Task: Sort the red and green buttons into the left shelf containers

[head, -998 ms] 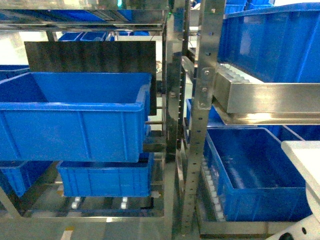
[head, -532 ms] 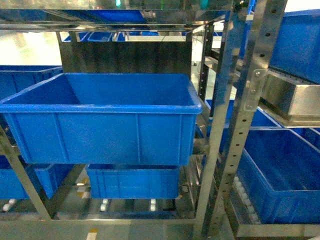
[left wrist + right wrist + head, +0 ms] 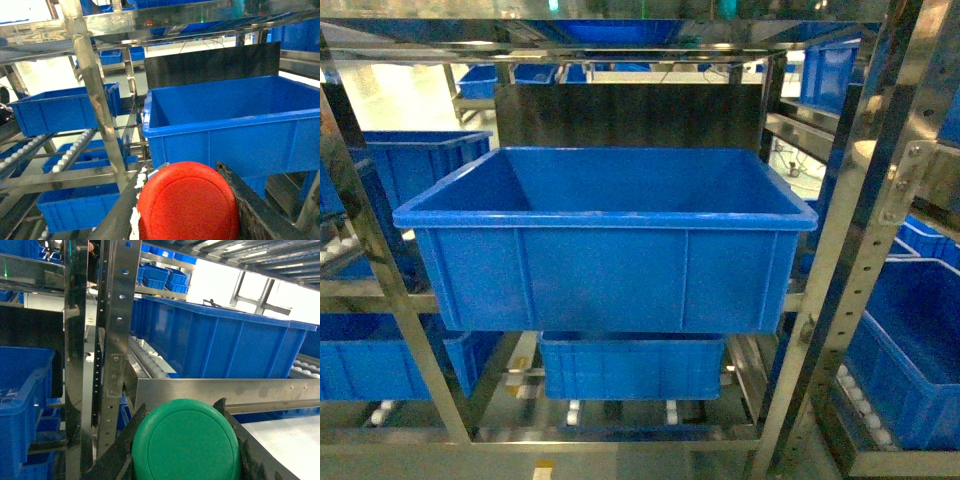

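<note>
1. My left gripper point(image 3: 187, 210) is clamped on the round red-capped push button point(image 3: 186, 204); the cap sits between the two dark fingers, low in the left wrist view.
2. My right gripper point(image 3: 186, 447) is clamped on the round green-capped push button point(image 3: 186, 442) in the same way.
3. The target, a large deep bright-blue plastic bin with a thick rolled rim point(image 3: 605, 215), sits on the steel shelf rack point(image 3: 395, 290), directly ahead in the head view. As far as its interior shows, it appears empty.
4. Step in hand, as I judge it: carry the red button over the near rim and release it inside the bin. To do this well, I should lift the gripper above rim height first, pass clear of the steel upright point(image 3: 97, 107) to the bin's left, and part the fingers only once the cap is well inside the walls.
5. View differences: the head view shows the whole bin and the smaller blue bin point(image 3: 632, 365) below it, but neither gripper nor button. Only the wrist views confirm both grasps. The right wrist view faces another rack with a long blue bin point(image 3: 215, 342), not the target.
</note>
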Robot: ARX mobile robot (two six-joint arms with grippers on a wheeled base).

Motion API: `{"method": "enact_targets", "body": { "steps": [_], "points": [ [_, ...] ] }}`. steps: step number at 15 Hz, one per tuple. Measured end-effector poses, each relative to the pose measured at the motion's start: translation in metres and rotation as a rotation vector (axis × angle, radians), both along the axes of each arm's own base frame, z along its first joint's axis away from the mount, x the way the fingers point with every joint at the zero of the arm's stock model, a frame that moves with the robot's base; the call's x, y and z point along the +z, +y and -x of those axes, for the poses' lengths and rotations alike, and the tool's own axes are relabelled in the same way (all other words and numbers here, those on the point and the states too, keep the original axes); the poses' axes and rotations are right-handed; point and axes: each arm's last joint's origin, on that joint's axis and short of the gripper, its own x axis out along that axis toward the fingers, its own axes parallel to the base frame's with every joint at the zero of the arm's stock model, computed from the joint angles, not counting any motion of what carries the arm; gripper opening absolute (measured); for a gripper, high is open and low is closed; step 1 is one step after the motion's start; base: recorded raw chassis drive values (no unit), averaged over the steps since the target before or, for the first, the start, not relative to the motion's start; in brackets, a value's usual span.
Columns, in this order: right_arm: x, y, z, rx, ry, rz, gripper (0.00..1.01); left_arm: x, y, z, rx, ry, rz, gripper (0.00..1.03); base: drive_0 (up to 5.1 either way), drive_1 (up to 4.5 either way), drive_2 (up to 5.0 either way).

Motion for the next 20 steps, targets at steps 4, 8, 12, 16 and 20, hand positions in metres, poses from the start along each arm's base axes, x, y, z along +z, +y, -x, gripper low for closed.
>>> {"method": "enact_targets", "body": {
  "steps": [4, 8, 12, 16, 20],
  "points": [
    [0.0006, 0.0, 0.0001, 0.0, -0.005, 0.001, 0.32, 0.0, -0.0001, 0.0001, -0.003, 0.0, 0.0, 0.32, -0.1, 3.11, -3.3],
    [0.0005, 0.0, 0.0002, 0.0, -0.006, 0.001, 0.32, 0.0001, -0.0001, 0.0001, -0.003, -0.001, 0.0, 0.32, 0.0, 4.37, -4.3],
    [0.0003, -0.0003, 0.0002, -0.006, -0.004, 0.0, 0.32, 0.0003, -0.0002, 0.0001, -0.006, -0.003, 0.001, 0.32, -1.2, 4.52, -3.0],
    [0.0006, 0.0001, 0.0002, 0.001, -0.006, 0.001, 0.32, -0.001, -0.0001, -0.0001, -0.003, 0.006, 0.0, 0.32, -2.5, 4.62, -1.7],
    [0.0004, 0.0, 0.0002, -0.001, -0.006, 0.001, 0.32, -0.0007, -0.0001, 0.0, -0.003, 0.002, 0.0, 0.32, 0.0, 0.0, 0.0]
  ]
}}
